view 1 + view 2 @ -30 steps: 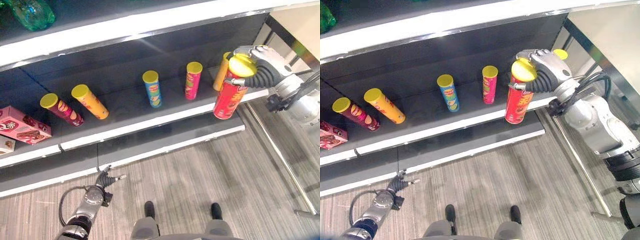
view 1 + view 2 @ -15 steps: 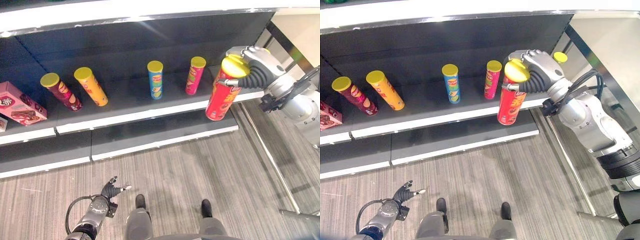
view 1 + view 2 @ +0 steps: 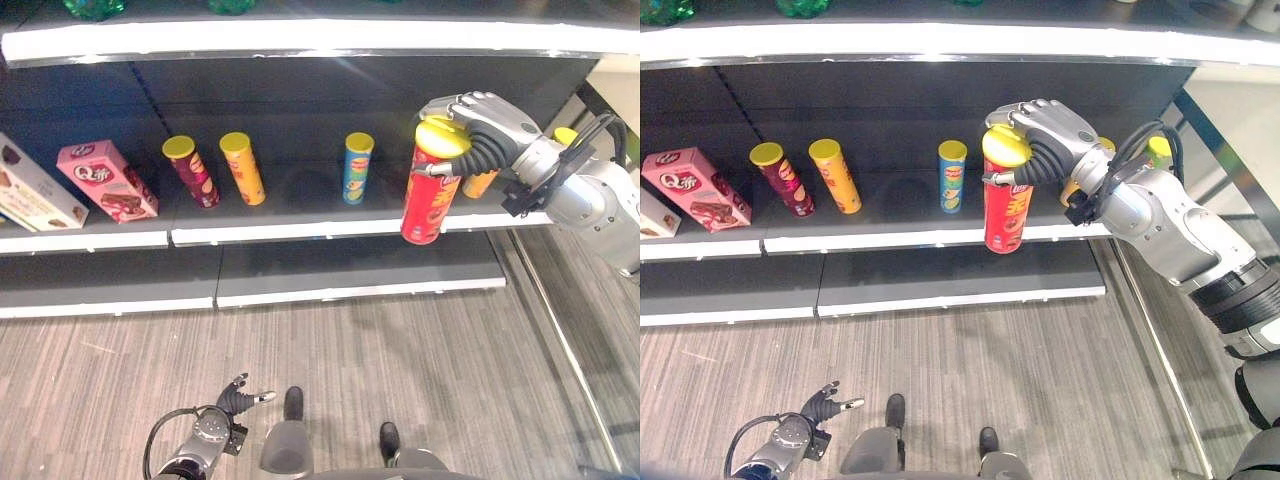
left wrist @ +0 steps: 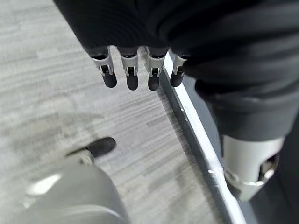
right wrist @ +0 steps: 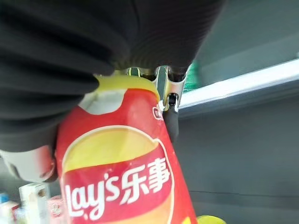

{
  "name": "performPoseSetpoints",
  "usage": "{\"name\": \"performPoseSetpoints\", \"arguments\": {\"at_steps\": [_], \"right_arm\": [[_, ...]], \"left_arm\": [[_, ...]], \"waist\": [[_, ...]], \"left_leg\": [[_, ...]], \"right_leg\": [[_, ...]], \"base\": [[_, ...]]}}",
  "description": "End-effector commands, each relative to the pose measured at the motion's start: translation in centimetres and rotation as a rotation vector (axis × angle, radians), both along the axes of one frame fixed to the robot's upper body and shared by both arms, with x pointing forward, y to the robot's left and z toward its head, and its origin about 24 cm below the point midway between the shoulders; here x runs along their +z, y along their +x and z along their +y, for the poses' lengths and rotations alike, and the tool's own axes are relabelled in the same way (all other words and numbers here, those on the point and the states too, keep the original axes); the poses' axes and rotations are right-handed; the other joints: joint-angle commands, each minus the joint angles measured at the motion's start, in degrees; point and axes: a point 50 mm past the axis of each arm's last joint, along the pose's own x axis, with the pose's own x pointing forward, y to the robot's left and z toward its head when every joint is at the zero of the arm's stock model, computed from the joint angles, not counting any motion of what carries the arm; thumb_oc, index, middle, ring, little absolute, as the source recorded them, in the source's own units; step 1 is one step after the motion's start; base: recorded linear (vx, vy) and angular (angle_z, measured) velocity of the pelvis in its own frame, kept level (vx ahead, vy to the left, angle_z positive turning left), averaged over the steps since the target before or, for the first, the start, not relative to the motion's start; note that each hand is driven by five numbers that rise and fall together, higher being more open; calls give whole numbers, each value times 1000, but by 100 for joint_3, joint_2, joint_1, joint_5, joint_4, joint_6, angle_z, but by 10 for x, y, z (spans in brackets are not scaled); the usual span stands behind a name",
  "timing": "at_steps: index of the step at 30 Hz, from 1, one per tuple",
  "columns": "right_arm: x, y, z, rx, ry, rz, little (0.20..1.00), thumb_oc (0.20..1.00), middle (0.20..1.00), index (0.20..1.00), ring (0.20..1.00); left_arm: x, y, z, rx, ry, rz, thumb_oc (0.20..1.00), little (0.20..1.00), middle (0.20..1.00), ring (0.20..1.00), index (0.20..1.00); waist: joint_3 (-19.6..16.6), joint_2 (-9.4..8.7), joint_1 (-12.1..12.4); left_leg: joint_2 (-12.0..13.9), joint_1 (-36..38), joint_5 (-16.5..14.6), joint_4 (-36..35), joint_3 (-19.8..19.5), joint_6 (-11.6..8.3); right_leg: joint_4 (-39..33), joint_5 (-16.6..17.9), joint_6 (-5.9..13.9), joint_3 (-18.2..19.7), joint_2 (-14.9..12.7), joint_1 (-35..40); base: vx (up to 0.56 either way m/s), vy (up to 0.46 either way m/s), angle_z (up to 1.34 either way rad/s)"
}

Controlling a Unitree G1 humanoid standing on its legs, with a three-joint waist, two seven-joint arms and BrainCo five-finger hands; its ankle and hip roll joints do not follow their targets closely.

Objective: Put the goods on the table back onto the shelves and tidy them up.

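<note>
My right hand (image 3: 482, 124) is shut on the top of a tall red crisp can with a yellow lid (image 3: 428, 196). The can hangs upright just in front of the middle shelf's white front edge (image 3: 300, 228); it also shows close up as the red can (image 5: 121, 172). On that shelf stand a maroon can (image 3: 190, 171), an orange can (image 3: 243, 168) and a blue can (image 3: 357, 167). Another orange can (image 3: 481, 184) peeks out behind my right hand. My left hand (image 3: 236, 398) hangs low over the floor, and its fingers (image 4: 128, 74) are straight and empty.
A pink box (image 3: 105, 180) and a white box (image 3: 35, 197) lean at the shelf's left end. A lower dark shelf (image 3: 350, 265) juts out beneath. Green bottles (image 3: 95, 7) sit on the top shelf. A metal rail (image 3: 560, 340) runs along the floor on the right.
The whole picture has shifted, so the camera moved. My right hand with the red can now sits nearer the blue can and covers the pink can seen earlier. My left hand stays low.
</note>
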Motion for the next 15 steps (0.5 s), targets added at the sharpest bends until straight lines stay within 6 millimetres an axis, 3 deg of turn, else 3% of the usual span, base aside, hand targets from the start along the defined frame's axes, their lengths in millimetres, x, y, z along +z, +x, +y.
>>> {"name": "performPoseSetpoints", "arguments": {"at_steps": [1, 3, 4, 6, 7, 8, 13, 14, 15], "right_arm": [[42, -12, -1, 25, 95, -152, 200, 200, 200, 200, 200], [41, -14, -4, 13, 79, -154, 200, 200, 200, 200, 200], [41, -14, -5, 12, 79, -153, 200, 200, 200, 200, 200], [32, -10, -13, -24, 96, -134, 200, 200, 200, 200, 200], [32, -11, -14, -24, 97, -134, 200, 200, 200, 200, 200], [25, -8, -18, -50, 101, -112, 200, 200, 200, 200, 200], [18, -7, -20, -59, 106, -96, 200, 200, 200, 200, 200], [13, -6, -18, -53, 108, -84, 200, 200, 200, 200, 200], [5, -4, -19, -65, 126, -66, 200, 200, 200, 200, 200]], "left_arm": [[5, 4, 17, 0, 53, -12, 1000, 1000, 1000, 1000, 1000], [4, 3, 17, -15, 68, -1, 1000, 1000, 1000, 1000, 1000], [4, 3, 17, -16, 68, -1, 1000, 1000, 1000, 1000, 1000], [7, 6, 21, -48, 112, -6, 1000, 1000, 1000, 1000, 1000], [7, 6, 21, -49, 113, -5, 1000, 1000, 1000, 1000, 1000], [9, 7, 23, -73, 134, -9, 1000, 1000, 1000, 1000, 1000], [9, 7, 25, -84, 153, -8, 1000, 1000, 1000, 1000, 1000], [12, 7, 29, -84, 166, -21, 1000, 1000, 1000, 1000, 1000], [12, 4, 33, -45, 146, -23, 1000, 1000, 1000, 1000, 1000]], "waist": [[-136, -12, -14], [-177, 13, -42], [-189, 10, -57], [-283, 96, -110], [-289, 90, -110], [-321, 160, -157], [-338, 176, -151], [-347, 276, -80], [-449, 371, -114]], "left_leg": [[154, 278, -1202, 656, 717, -437], [522, 179, -931, 485, 644, -605], [517, 167, -923, 477, 624, -611], [1228, 41, -359, 8, 420, -851], [1227, 48, -348, -11, 417, -856], [1524, 81, -132, -125, 355, -967], [1635, 139, -69, -165, 297, -1043], [1631, 118, 85, -52, 35, -1122], [1468, 244, -363, -33, 245, -1122]], "right_leg": [[-219, 111, 259, -158, 224, -127], [-200, 35, 346, -244, 35, -129], [-192, 23, 344, -266, 34, -136], [32, -201, 488, -247, -333, -260], [51, -217, 485, -252, -332, -267], [145, -254, 554, -189, -550, -310], [177, -254, 602, -160, -674, -318], [124, -181, 693, -135, -855, -272], [-157, 118, 887, -216, -1240, -163]], "base": [[18, 155, 128], [17, 180, 33], [33, 197, 10], [89, 349, 18], [103, 468, 35], [48, 250, 27], [30, 194, -3], [82, 691, 0], [76, 800, -8]]}}
